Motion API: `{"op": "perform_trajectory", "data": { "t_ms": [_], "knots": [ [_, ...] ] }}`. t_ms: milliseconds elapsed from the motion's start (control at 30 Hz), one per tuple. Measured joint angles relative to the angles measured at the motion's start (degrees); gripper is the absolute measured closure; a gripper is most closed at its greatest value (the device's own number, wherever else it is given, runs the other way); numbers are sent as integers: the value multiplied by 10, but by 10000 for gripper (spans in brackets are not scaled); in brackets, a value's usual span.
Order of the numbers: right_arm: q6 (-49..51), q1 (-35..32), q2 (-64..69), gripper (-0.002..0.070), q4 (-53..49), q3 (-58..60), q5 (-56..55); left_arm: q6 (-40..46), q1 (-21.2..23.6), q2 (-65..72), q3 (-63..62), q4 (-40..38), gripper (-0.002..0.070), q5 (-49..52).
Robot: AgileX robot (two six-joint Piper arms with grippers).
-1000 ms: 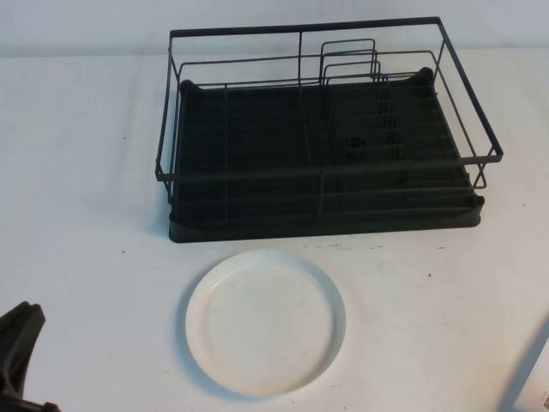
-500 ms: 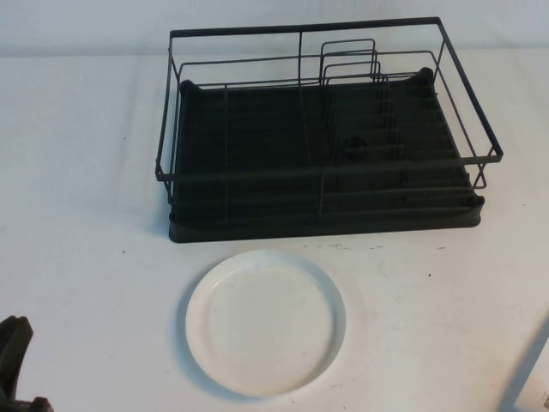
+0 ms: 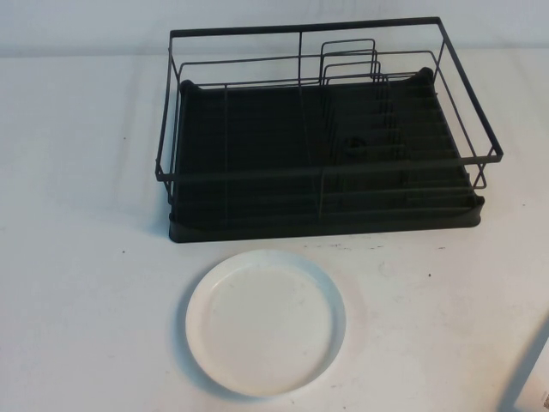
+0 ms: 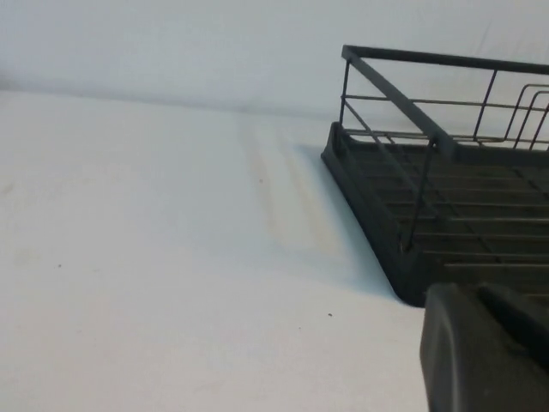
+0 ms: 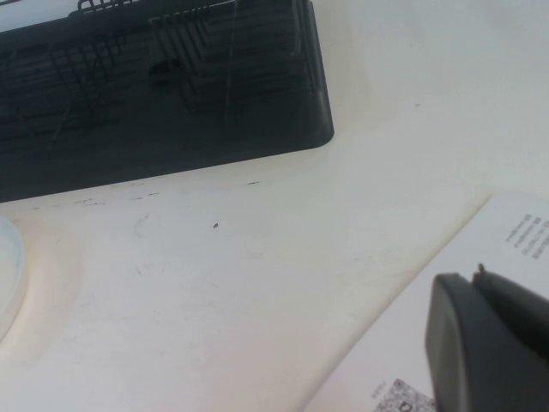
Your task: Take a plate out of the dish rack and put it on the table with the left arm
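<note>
The white plate (image 3: 266, 322) lies flat on the table (image 3: 86, 215), just in front of the dish rack (image 3: 257, 146). The black wire rack holds no dishes; its dividers stand empty. My left gripper (image 4: 477, 296) shows only in the left wrist view, shut with nothing in it, over the table's front left, well in front of the rack. It is out of the high view. My right gripper (image 5: 472, 283) shows only in the right wrist view, shut and empty, at the table's right front. The plate's edge (image 5: 7, 275) is just visible there.
A white printed sheet (image 5: 480, 249) lies at the front right of the table, under the right gripper; its corner (image 3: 536, 378) shows in the high view. The rack's tray edge (image 5: 171, 112) sits beyond it. A pale wall stands behind the rack.
The left gripper, seen at the lower left corner of the high view, has drawn back out of that view. The plate and the rack have not moved.
</note>
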Motion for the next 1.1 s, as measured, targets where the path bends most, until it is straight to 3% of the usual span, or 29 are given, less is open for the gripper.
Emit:
{"op": "perform_trajectory", "data": {
  "t_ms": [233, 533, 1100],
  "knots": [
    [0, 0, 0, 696, 0, 0, 0, -20, 14, -58, 0, 49, 675, 82],
    [0, 0, 0, 696, 0, 0, 0, -51, 47, -59, 0, 56, 676, 179],
    [0, 0, 0, 696, 0, 0, 0, -52, 47, -59, 0, 56, 676, 182]
  ]
}}
